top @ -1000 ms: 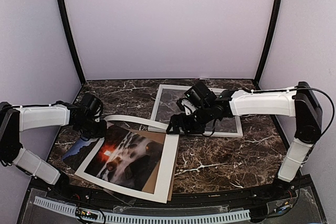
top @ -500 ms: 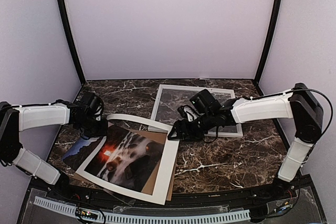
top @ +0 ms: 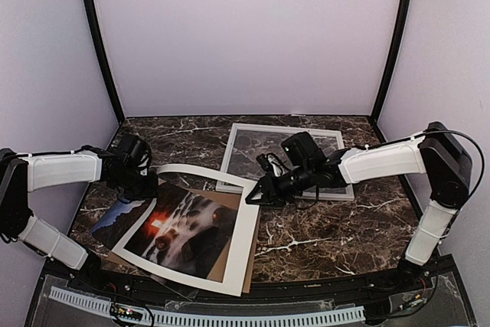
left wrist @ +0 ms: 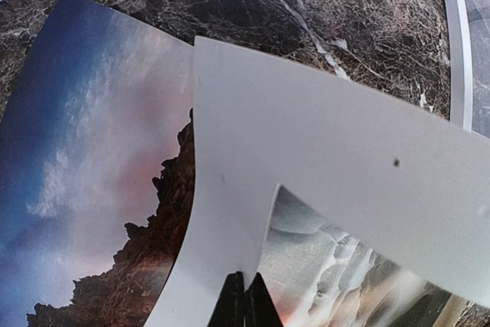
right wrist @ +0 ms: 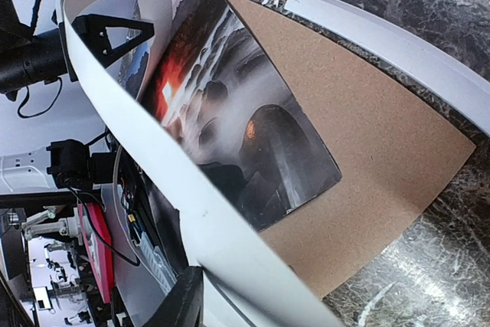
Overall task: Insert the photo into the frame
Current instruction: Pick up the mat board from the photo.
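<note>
From above, the left claw (top: 148, 184) is pinching the far-left end of a flat white wide-bordered paper mat (top: 245, 243) and holding that end up, so the mat's far border is arching off the dark marble counter (top: 329, 227). The right claw (top: 255, 195) is reaching in low at the mat's far right corner. I cannot tell whether it is gripping the mat or only closing around it. The glossy landscape photo with the orange sun glow (top: 184, 227) is lying under the mat on a plain brown cardboard sheet (top: 224, 258). The thin-railed white picture frame (top: 283, 129) is lying flat behind the right arm, apart from the photo.

Through the left wrist camera, the claw's tips (left wrist: 245, 304) are squeezing tight on the mat's (left wrist: 321, 151) inner edge. The photo's (left wrist: 84, 174) blue sky is showing underneath, and one frame rail (left wrist: 458, 44) is running down the right edge.

Through the right wrist camera, the mat (right wrist: 138, 135) is curling over the photo (right wrist: 237, 120) and the cardboard (right wrist: 375, 158). One dark finger (right wrist: 184, 304) is sitting just beside the mat's border, and the frame (right wrist: 383, 32) is lying beyond the cardboard's corner.
</note>
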Robot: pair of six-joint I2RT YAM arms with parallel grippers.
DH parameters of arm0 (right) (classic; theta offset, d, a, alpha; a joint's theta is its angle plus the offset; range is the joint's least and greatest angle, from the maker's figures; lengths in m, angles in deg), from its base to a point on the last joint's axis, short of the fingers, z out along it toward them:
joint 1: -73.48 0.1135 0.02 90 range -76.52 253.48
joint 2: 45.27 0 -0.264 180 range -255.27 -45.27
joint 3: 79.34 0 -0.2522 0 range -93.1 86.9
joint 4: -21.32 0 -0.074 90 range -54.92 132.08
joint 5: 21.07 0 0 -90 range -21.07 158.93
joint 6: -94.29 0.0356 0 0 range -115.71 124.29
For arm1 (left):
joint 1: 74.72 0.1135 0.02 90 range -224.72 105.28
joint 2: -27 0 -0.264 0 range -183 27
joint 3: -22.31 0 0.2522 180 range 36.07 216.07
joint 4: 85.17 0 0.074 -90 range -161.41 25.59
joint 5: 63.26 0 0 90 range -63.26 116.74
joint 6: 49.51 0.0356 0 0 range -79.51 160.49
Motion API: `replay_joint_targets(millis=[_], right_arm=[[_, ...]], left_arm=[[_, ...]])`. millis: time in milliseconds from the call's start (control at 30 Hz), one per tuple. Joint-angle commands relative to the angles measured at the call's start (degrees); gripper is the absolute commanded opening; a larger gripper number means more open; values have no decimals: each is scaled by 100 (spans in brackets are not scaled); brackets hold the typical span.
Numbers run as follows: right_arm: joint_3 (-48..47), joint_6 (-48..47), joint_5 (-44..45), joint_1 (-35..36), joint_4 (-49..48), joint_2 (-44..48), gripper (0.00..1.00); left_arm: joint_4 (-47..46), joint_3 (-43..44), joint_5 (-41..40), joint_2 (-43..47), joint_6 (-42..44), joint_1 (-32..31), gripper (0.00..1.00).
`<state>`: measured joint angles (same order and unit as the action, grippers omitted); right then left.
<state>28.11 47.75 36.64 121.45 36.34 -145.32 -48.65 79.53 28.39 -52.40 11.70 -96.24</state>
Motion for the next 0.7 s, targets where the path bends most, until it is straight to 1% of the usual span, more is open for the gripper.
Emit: replay_joint_targets(millis=[0, 200, 267, 400, 433, 500, 667], right_arm=[[6, -131, -66, -138, 41, 277, 28], [-237, -378, 19, -241, 605, 466, 14], [-331, -459, 14, -252, 762, 472, 13], [-514, -618, 50, -281, 1113, 460, 12], [-553, -669, 63, -300, 1187, 467, 9], [-617, -717, 65, -328, 1286, 483, 0], [-902, -916, 63, -438, 1674, 540, 0]], left_arm=[[-15, -44, -4, 140, -59, -28, 3], [22, -4, -98, 247, -64, -28, 10], [29, 26, -101, 280, -65, -28, 12], [106, 114, -98, 348, -50, -28, 20], [114, 146, -102, 386, -39, -28, 23], [119, 179, -101, 446, -31, -28, 28], [94, 287, -52, 611, -8, -23, 41]])
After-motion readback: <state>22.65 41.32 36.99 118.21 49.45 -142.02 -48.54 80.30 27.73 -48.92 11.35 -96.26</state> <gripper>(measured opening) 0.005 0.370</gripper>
